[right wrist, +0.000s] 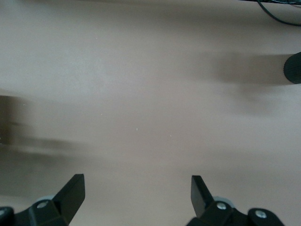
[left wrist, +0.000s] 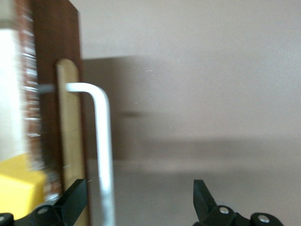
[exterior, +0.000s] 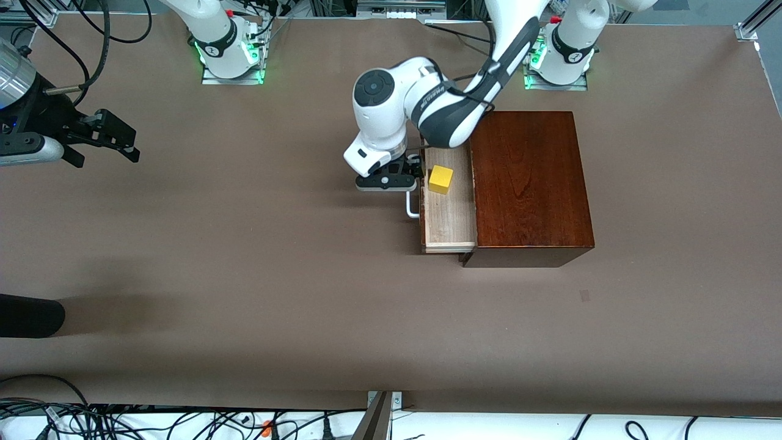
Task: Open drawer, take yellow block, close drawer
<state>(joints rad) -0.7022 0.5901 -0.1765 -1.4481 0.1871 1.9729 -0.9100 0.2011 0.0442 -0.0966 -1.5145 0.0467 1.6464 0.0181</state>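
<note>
The dark reddish-brown wooden box [exterior: 528, 183] stands near the left arm's base. Its drawer [exterior: 451, 220] is pulled partly out toward the right arm's end, showing the pale inside. The yellow block [exterior: 440, 179] sits in the drawer; its corner also shows in the left wrist view [left wrist: 16, 190]. My left gripper [exterior: 410, 171] is open in front of the drawer front [left wrist: 51, 70]. The white handle [exterior: 412, 208] runs between its fingers in the left wrist view [left wrist: 104, 155], untouched. My right gripper [exterior: 129, 146] is open and empty, waiting above the table at the right arm's end, and in its own wrist view [right wrist: 138, 193] is over bare table.
A black rounded object [exterior: 30, 315] lies at the table edge near the front camera, at the right arm's end; it also shows in the right wrist view [right wrist: 293, 68]. Cables [exterior: 122, 421] run along the front edge below the table.
</note>
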